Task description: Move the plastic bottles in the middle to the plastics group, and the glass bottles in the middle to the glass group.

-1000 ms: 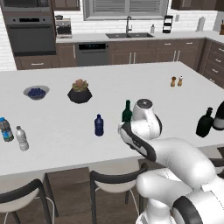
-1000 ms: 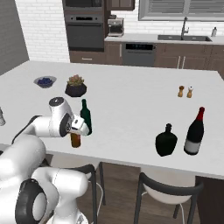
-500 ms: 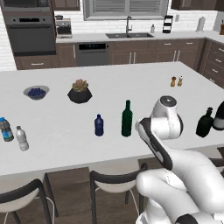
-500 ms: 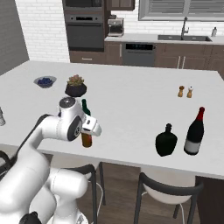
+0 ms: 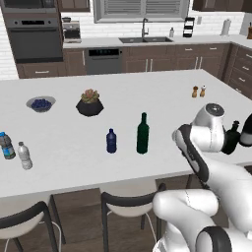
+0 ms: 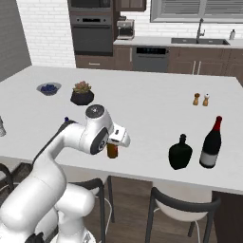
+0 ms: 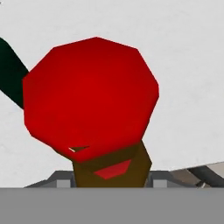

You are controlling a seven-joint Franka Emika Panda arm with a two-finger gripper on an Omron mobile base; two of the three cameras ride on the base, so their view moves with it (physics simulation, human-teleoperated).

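the white island counter [image 5: 64, 162] serves as the landmark. in the right base view the gripper [image 6: 116, 139] sits over the amber bottle [image 6: 112, 151] near the counter's front edge, and the brown body hangs below the white hand, seemingly a little above the counter surface, though that gap is hard to judge. the hand view looks straight down on the bottle's faceted red cap [image 7: 89, 98], with a slice of brown glass under it and the pale, faintly mottled counter behind; the fingers are not clear there, so the grip reads as closed on the bottle's neck rather than plainly seen. the left base view hides that bottle behind the arm, but it gives what the other side lacks: the tall dark green bottle [image 5: 142, 134] standing upright mid-counter, with the short dark blue bottle [image 5: 111, 141] just to its left, apart from it. at the counter's left end stand two clear water bottles, one blue-labelled [image 5: 6, 146] and one white-capped [image 5: 24, 156]. toward the right end, the right base view shows a squat, round-bodied black bottle [image 6: 180, 152] beside a taller dark bottle with a red neck [image 6: 211, 143], both glossy. farther back sit a dark planter [image 5: 89, 103], a grey bowl of blue berries [image 5: 41, 104] and two small shakers [image 6: 201, 99].
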